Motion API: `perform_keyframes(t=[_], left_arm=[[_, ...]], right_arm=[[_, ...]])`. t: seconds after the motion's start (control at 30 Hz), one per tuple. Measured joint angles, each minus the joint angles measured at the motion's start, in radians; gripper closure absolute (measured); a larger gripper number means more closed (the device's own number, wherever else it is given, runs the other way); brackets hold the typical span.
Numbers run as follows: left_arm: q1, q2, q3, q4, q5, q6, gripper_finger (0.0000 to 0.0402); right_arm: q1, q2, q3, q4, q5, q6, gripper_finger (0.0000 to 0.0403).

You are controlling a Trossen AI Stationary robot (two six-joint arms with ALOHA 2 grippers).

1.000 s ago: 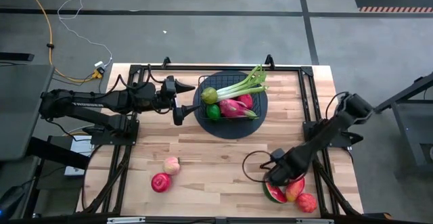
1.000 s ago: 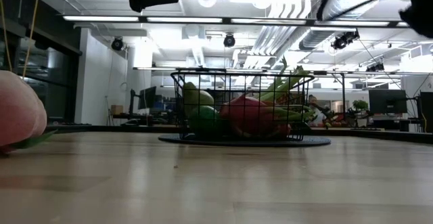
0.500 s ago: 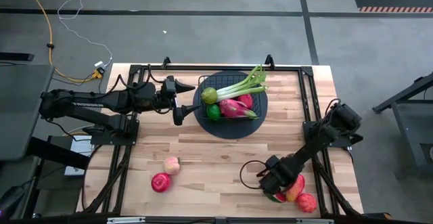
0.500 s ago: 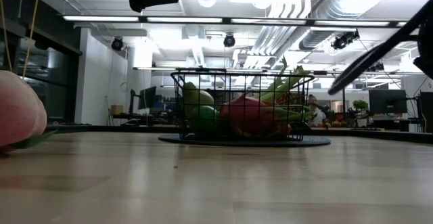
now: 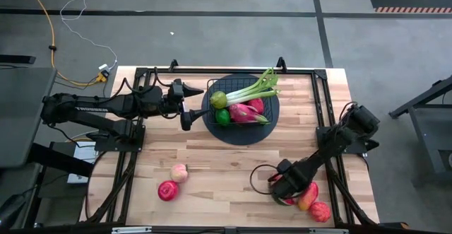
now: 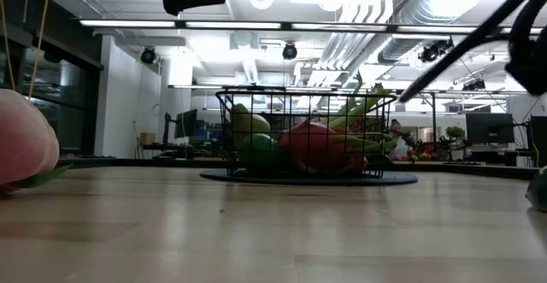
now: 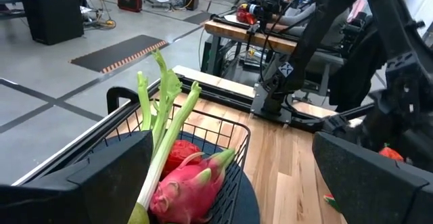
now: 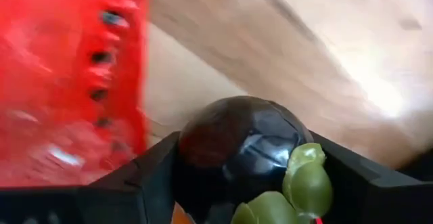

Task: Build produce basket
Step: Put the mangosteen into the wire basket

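Several pieces of produce are already seen in the basket (image 5: 239, 101), which stands on a dark round mat (image 5: 272, 114) just in front of the left pincer (image 5: 185, 107); that pincer is held wide apart and grasps nothing. The right pincer (image 5: 281, 186) is set low on the worktop (image 5: 219, 167), well away from the basket, with a watermelon slice (image 8: 64, 82) close against it. A dark round fruit with green leaves (image 8: 243, 149) is lodged between its fingers (image 8: 128, 183), but whether it is clenched firmly cannot be told. A mango (image 5: 308, 196) and an apple (image 5: 320, 211) lie just beyond it. Picking up appears to be the step in hand. Next, a firm grip is called for, then a lift and a carry across to the basket.
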Motion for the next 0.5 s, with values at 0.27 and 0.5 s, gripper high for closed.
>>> perform_keyframes(t=[0.27,0.5], left_arm=[[0.0,0.0,0.0,0.0,0.0,0.0,0.0009],[-0.007,0.0,0.0,0.0,0.015,0.0,0.0009]], right_arm=[[-0.014,-0.3,0.0,-0.187,0.225,-0.058,0.0154],[-0.192,-0.541,0.0,0.055,0.445,-0.511,0.0154]])
